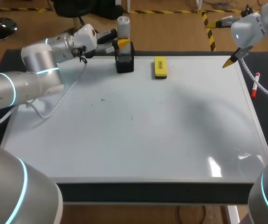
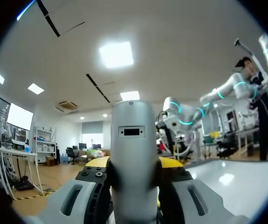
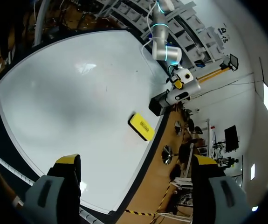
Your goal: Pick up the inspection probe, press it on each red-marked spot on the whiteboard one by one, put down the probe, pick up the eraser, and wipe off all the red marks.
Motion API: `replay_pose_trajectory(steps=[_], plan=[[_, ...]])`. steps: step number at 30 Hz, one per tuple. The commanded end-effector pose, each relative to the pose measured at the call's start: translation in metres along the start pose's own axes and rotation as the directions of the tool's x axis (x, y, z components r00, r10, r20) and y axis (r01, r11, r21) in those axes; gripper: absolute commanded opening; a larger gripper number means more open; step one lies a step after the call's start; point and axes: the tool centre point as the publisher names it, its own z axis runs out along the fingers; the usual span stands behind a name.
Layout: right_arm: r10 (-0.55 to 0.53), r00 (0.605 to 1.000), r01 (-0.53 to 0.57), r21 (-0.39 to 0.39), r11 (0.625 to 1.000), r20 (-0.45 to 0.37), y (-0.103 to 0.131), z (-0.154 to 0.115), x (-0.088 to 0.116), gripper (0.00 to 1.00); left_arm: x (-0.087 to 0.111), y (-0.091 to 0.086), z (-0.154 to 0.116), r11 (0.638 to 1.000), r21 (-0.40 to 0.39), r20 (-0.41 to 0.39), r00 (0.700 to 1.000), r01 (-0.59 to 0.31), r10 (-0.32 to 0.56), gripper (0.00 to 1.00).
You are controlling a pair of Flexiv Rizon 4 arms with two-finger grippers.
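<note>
One big flat white board point(image 1: 138, 140) fills most of what I see on my screens, and it lies on a dark mat point(image 1: 264, 116) that shows along its edges. From the right wrist camera the white board point(image 3: 68, 93) spreads out far below the right claw.

Next in size are my two grey arms. My left arm point(image 1: 36, 70) comes in from the left and reaches to the far edge of the board. My right arm point(image 1: 255, 23) hangs high over the far right corner, well apart from everything on the board.

At the far edge stands a black box-shaped stand point(image 1: 124, 63). My left claw point(image 1: 120, 44) is right over it.

Near the stand, to its right, a yellow block eraser point(image 1: 160, 67) lies flat on the board, not touching the stand. The right wrist camera shows the eraser point(image 3: 142, 126) and the stand point(image 3: 156, 105) side by side too.

My left claw point(image 2: 134, 163) is clamped on the grey round probe point(image 2: 134, 140), with a yellow fingertip point(image 2: 99, 162) pressed on each side. From above, the probe point(image 1: 123, 25) stands upright over the stand. Its lower end sits inside.

My right claw point(image 1: 230, 60) holds nothing. Its two fingers point(image 3: 68, 161) are spread wide apart.

Last, a thin red marker pen point(image 1: 254, 87) lies on the mat just beside the board's right edge.
</note>
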Motion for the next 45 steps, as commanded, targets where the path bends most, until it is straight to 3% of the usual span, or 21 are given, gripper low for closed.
replay_pose_trajectory(steps=[1, 18, 27, 28, 29, 30, 32, 45], plan=[[-0.002, 1.0, 0.002, 0.001, 1.0, -0.004, 0.0, 0.0, -0.001, 1.0, -0.007, 0.01, -0.004, 1.0, 0.019, -0.008, 1.0, 0.004, -0.004, 0.0], [-0.002, 1.0, 0.002, 0.001, 1.0, -0.004, 0.0, 0.0, -0.001, 1.0, -0.009, 0.03, -0.011, 0.999, 0.041, 0.014, 1.0, 0.023, -0.023, 0.0], [-0.002, 1.0, 0.002, 0.001, 1.0, -0.004, 0.0, 0.0, -0.001, 1.0, -0.008, 0.03, -0.009, 0.999, 0.025, 0.021, 0.999, 0.028, -0.028, 0.0], [-0.002, 1.0, 0.002, 0.001, 1.0, -0.004, 0.0, 0.0, -0.001, 1.0, -0.006, 0.028, -0.008, 0.999, 0.024, 0.02, 0.999, 0.026, -0.027, 0.36], [-0.002, 1.0, 0.002, 0.001, 1.0, -0.004, 0.0, 0.0, -0.001, 1.0, -0.006, 0.027, -0.008, 1.0, 0.015, 0.021, 1.0, 0.022, -0.022, 0.55], [-0.002, 1.0, 0.002, 0.001, 1.0, -0.004, 0.0, 0.0, -0.001, 1.0, -0.005, 0.026, -0.007, 1.0, 0.013, 0.018, 1.0, 0.019, -0.019, 0.82], [-0.002, 1.0, 0.002, 0.001, 1.0, -0.004, 0.0, 0.0, -0.001, 1.0, -0.002, 0.023, -0.005, 1.0, 0.011, 0.014, 1.0, 0.016, -0.016, 1.0], [-0.002, 1.0, 0.002, 0.001, 1.0, -0.004, 0.0, 0.0, -0.001, 1.0, 0.003, 0.01, -0.001, 1.0, -0.014, 0.026, 1.0, 0.014, -0.013, 1.0]])
